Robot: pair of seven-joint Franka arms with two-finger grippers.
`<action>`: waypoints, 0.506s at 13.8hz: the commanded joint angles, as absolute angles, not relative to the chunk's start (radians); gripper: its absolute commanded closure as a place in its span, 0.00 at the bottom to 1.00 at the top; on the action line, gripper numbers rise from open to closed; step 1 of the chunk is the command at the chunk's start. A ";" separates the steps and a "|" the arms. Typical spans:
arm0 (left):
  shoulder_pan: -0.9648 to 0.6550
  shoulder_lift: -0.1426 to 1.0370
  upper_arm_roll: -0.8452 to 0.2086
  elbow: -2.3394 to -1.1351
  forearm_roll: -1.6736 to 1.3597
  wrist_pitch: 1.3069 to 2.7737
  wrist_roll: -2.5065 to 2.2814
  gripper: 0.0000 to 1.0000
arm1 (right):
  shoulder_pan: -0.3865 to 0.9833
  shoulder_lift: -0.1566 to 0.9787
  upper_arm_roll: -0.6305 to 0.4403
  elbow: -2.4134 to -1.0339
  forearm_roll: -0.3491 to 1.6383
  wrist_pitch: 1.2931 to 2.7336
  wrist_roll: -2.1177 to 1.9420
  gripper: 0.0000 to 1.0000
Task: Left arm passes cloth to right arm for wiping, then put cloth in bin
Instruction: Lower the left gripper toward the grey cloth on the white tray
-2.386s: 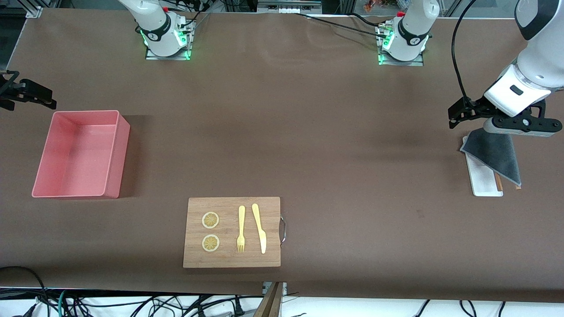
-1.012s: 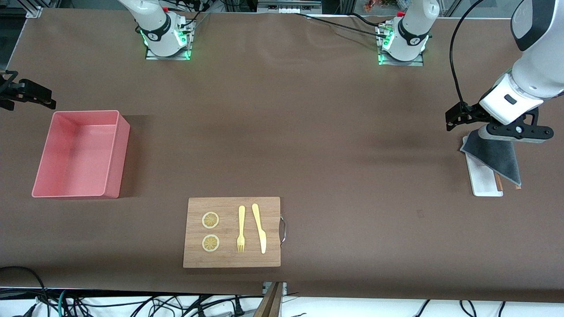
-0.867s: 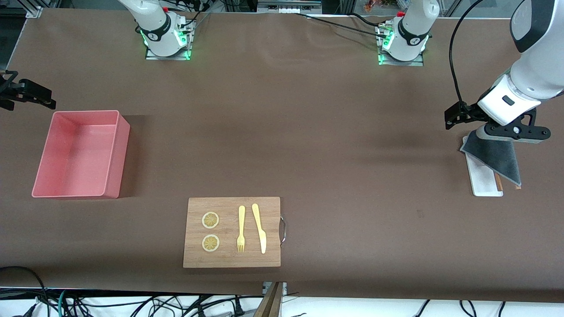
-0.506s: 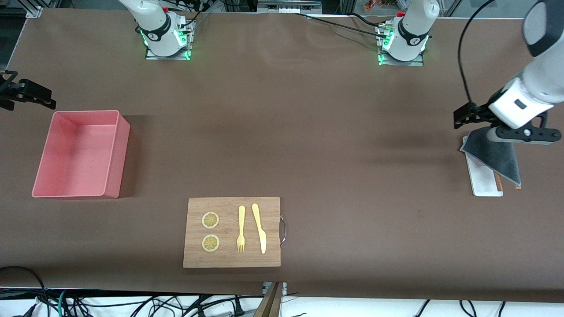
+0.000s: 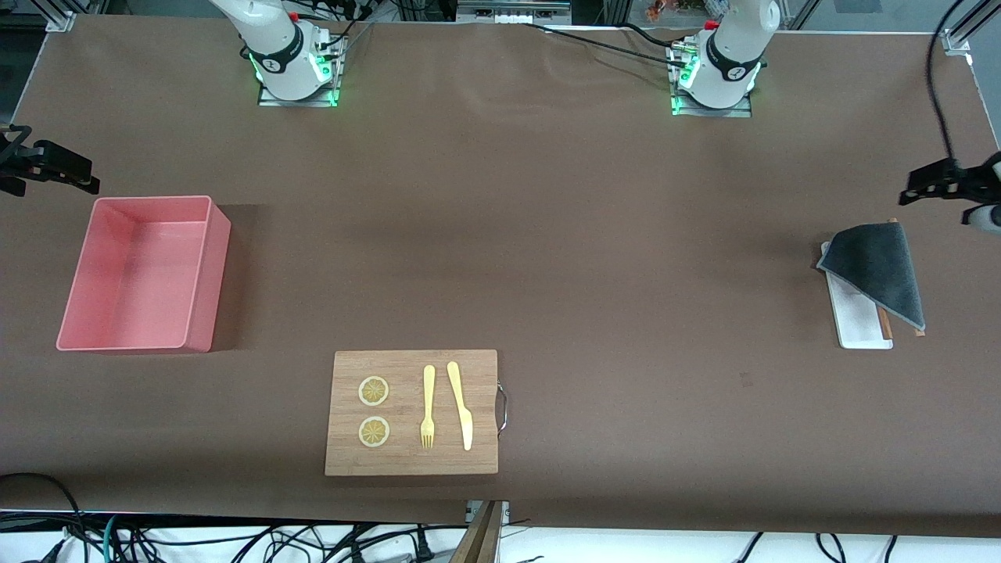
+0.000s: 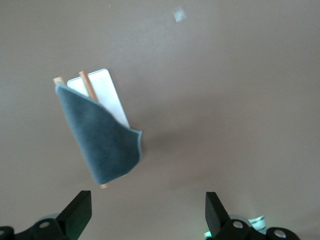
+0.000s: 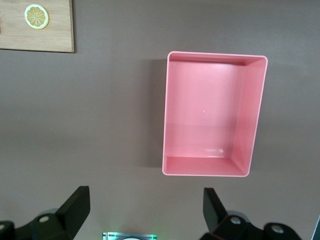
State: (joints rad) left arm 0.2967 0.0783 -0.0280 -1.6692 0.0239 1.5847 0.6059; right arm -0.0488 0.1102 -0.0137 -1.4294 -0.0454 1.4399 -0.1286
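Observation:
The cloth [image 5: 876, 270] lies dark grey face up, folded, across a small white tray at the left arm's end of the table; it also shows in the left wrist view [image 6: 102, 142]. My left gripper [image 6: 147, 217] is open and empty, up in the air beside the cloth and apart from it; in the front view only part of it [image 5: 981, 199] shows at the picture's edge. The pink bin [image 5: 219, 266] stands empty at the right arm's end. My right gripper [image 7: 144, 210] is open and empty, high over the table beside the bin [image 7: 252, 120].
The white tray [image 5: 856, 320] and two wooden sticks [image 6: 90, 85] lie under the cloth. A wooden cutting board [image 5: 407, 461] with two lemon slices, a fork and a knife lies nearer the front camera, mid-table. The right arm's black wrist mount [image 5: 55, 166] shows beside the bin.
My left gripper has drawn away from the cloth toward the left arm's end of the table, empty. The cloth stays on the tray. The right arm has not moved.

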 commanded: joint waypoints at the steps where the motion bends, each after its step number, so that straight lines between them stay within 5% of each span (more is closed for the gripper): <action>1: 0.399 0.104 -0.041 -1.632 0.009 1.557 0.811 0.00 | -0.057 0.110 -0.009 -1.419 -0.028 1.436 -0.123 0.00; 7: 0.690 0.256 -0.041 -1.634 -0.173 1.603 1.337 0.00 | -0.057 0.112 -0.009 -1.419 -0.012 1.434 -0.118 0.00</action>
